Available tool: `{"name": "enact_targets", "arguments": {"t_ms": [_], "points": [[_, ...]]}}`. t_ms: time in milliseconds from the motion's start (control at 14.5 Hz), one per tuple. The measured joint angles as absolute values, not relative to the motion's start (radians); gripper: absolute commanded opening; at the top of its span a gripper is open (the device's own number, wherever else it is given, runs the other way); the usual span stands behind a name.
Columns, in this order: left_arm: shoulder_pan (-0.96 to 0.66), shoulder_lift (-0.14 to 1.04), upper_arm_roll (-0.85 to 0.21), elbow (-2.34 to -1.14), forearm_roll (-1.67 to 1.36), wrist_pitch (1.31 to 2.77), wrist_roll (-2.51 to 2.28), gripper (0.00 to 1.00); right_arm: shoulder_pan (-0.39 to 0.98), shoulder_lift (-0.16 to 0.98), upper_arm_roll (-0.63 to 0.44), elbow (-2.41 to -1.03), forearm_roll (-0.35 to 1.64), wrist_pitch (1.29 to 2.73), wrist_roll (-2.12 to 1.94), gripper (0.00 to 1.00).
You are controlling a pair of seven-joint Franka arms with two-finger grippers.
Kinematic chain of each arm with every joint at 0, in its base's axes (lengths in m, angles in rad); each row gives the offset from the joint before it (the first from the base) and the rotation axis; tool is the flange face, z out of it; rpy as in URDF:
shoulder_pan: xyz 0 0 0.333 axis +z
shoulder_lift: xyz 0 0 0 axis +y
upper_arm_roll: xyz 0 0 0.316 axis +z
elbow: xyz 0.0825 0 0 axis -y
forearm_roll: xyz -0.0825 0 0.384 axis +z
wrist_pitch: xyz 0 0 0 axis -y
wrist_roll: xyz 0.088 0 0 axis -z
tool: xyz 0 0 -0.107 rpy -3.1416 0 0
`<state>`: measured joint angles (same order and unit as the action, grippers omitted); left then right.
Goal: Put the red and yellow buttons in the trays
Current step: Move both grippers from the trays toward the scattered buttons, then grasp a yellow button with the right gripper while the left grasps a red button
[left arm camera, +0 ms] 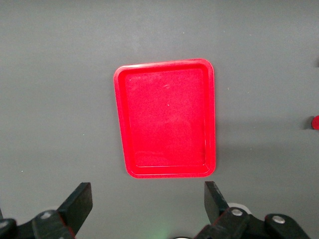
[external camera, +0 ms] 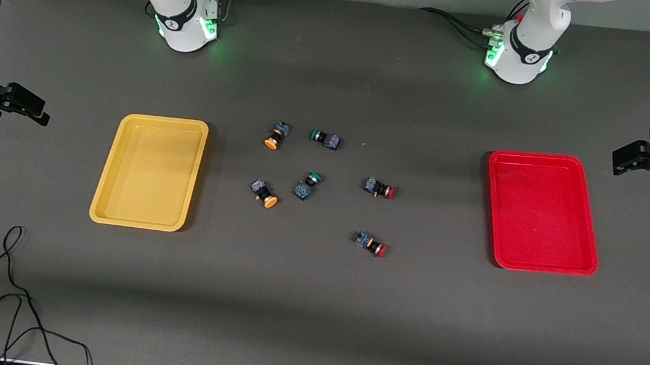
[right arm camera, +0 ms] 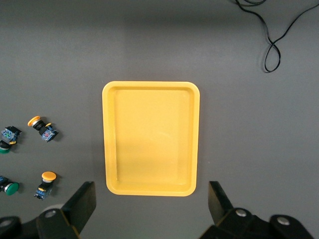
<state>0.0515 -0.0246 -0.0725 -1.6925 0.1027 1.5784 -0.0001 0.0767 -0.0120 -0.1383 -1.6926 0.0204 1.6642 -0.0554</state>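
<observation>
Two yellow-capped buttons and two red-capped buttons lie on the table's middle, between the trays. The yellow tray lies toward the right arm's end and the red tray toward the left arm's end; both hold nothing. My right gripper hangs open, high over the table's end next to the yellow tray. My left gripper hangs open, high over the table's end next to the red tray. Neither holds anything.
Two green-capped buttons lie among the others. A loose black cable snakes over the table's corner nearest the front camera, at the right arm's end. Both arm bases stand along the table's edge farthest from that camera.
</observation>
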Motion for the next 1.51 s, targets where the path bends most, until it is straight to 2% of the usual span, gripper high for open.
{"name": "enact_targets", "arguments": {"t_ms": [275, 481, 688, 894, 1169, 1513], "points": [[0.051, -0.02, -0.073, -1.693, 0.101, 1.561, 0.0, 1.0, 0.206, -0.012, -0.135, -1.758, 0.022, 1.671, 0.149, 1.0], [0.031, -0.001, -0.078, -1.694, 0.089, 1.551, 0.0, 1.0, 0.406, -0.025, -0.129, -1.855, 0.025, 1.756, 0.495, 1.0], [-0.05, 0.073, -0.083, -1.697, 0.024, 1.555, -0.083, 1.0, 0.624, -0.054, -0.124, -1.998, 0.025, 1.91, 0.835, 1.0], [-0.153, 0.192, -0.088, -1.704, -0.036, 1.622, -0.302, 1.0, 0.794, -0.058, -0.124, -2.062, 0.025, 1.97, 1.099, 1.0], [-0.327, 0.385, -0.094, -1.707, -0.09, 1.776, -0.689, 1.0, 0.862, -0.068, -0.125, -2.131, 0.025, 2.028, 1.203, 1.0], [-0.478, 0.584, -0.101, -1.705, -0.213, 2.001, -1.125, 1.0, 0.864, -0.045, -0.131, -2.362, 0.025, 2.337, 1.207, 1.0]]}}
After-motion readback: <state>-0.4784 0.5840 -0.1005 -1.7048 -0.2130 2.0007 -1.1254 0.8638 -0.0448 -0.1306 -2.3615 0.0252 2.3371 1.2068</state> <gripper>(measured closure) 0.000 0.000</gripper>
